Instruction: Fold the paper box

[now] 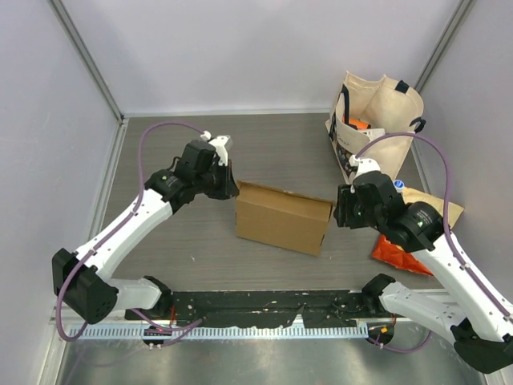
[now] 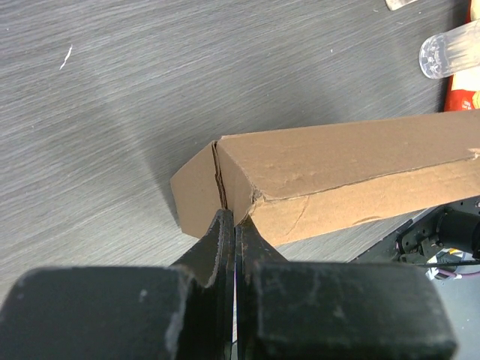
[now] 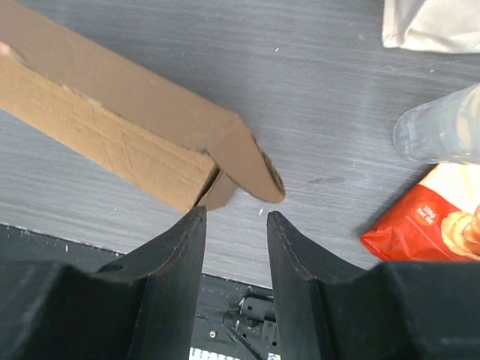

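Observation:
The paper box (image 1: 282, 216) is a plain brown carton held up above the middle of the table, folded into a shallow rectangular shape. My left gripper (image 1: 232, 189) is shut, and its tips (image 2: 234, 219) hold the box's left end (image 2: 225, 176), just beside the seam of the end flap. The thin cardboard edge is pinched between the fingers. My right gripper (image 1: 337, 210) stands open at the box's right end. In the right wrist view an end flap (image 3: 251, 166) sticks out loose just ahead of the right gripper (image 3: 234, 216), with nothing between its fingers.
A cream tote bag (image 1: 373, 120) stands at the back right. An orange snack bag (image 1: 397, 253) lies under the right arm, and a clear plastic container (image 3: 442, 135) sits beside it. A black strip (image 1: 264, 305) runs along the near edge.

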Motion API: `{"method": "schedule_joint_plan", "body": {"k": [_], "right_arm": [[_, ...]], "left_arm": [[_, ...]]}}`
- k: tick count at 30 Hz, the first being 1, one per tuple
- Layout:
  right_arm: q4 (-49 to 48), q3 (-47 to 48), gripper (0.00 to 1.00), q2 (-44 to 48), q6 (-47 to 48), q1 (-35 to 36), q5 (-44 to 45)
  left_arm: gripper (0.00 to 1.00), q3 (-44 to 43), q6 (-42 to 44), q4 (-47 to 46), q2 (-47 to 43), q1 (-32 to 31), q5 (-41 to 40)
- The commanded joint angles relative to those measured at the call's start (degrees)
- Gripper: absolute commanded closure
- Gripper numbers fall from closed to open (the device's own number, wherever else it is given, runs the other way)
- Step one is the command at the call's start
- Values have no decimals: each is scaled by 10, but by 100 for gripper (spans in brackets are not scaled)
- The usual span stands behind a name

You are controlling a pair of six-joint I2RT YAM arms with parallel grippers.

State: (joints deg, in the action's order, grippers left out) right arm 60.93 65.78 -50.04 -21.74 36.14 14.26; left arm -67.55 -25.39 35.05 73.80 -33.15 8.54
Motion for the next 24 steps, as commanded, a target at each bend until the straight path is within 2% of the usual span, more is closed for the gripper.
{"method": "schedule_joint_plan", "body": {"k": [1, 11, 16, 18, 19, 24], "right_arm": [[-34, -28, 57, 28, -9, -1, -61], [-71, -39, 55, 1, 0, -2, -8], [-81, -43, 55, 2, 13, -1, -31], [-69, -28, 53, 2, 14, -1, -20], [-63, -22, 48, 2, 17, -1, -18], [-22, 7, 45, -12, 12, -1, 19]], "left_arm": [[100, 17, -3, 20, -28, 2, -19], [100, 52, 2, -16, -72, 2, -2], [100, 65, 4, -17, -84, 2, -7], [100, 66, 5, -14, -87, 2, -12], [100, 66, 5, -13, -88, 2, -13], [100, 67, 3, -15, -90, 2, -14]]}}
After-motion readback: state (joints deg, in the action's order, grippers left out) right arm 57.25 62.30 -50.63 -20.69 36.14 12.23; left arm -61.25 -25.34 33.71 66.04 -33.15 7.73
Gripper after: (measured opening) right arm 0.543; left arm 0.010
